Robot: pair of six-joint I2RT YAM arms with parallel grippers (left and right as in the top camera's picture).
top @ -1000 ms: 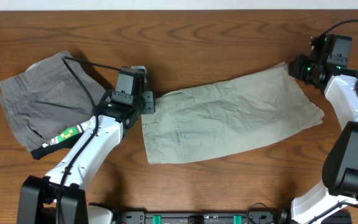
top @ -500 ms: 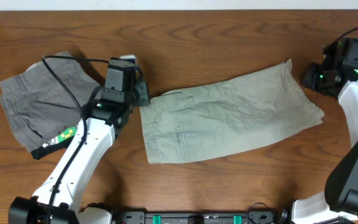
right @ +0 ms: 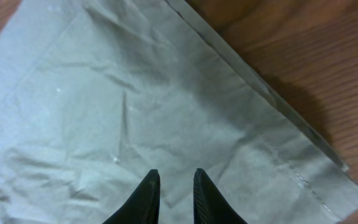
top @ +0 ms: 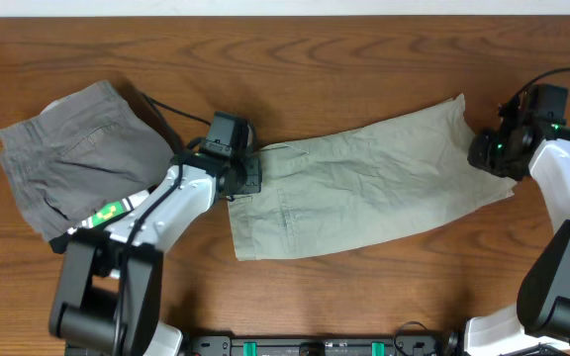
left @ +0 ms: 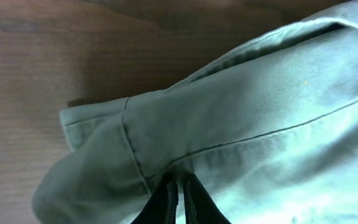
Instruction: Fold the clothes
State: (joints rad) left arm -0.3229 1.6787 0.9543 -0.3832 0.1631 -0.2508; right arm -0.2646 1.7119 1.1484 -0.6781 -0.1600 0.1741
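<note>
Only the wrist views show the left tool (left: 179,180) shut above the clothes (left: 260,112), the right tool (right: 171,178) slightly parted.

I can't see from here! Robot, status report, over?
Left claw shut above khaki shorts waistband. Right claw part-open over hem. Grey shorts lie apart, leftward.

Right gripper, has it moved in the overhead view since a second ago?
Yes. The right gripper has come nearer the robot, from the far hem corner of the pale khaki-green cotton shorts to mid-hem.
</note>
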